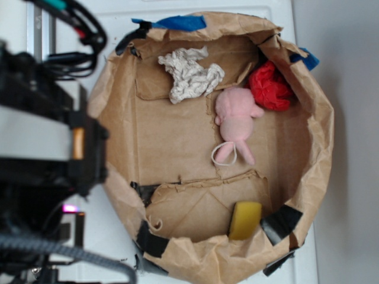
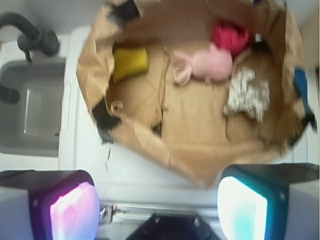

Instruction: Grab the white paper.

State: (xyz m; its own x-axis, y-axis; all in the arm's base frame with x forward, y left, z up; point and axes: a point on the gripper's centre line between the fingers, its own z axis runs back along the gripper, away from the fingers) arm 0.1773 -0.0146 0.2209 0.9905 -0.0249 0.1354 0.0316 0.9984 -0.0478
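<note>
The white paper (image 1: 189,74) (image 2: 246,94) is a creased off-white wad lying on the floor of a brown paper bag (image 1: 177,148) (image 2: 195,125), near its upper wall in the exterior view. My gripper (image 2: 157,212) hangs open above the bag's near rim, its lit pads (image 2: 75,212) wide apart and holding nothing. In the wrist view the wad lies far ahead and to the right of the jaws. In the exterior view only the dark arm body and part of one finger show at the left.
Inside the bag lie a pink plush toy (image 1: 237,121) (image 2: 210,64), a red crumpled wad (image 1: 270,87) (image 2: 231,36) and a yellow sponge (image 1: 245,220) (image 2: 130,62). A grey sink (image 2: 30,110) with a dark faucet (image 2: 30,35) sits to the left.
</note>
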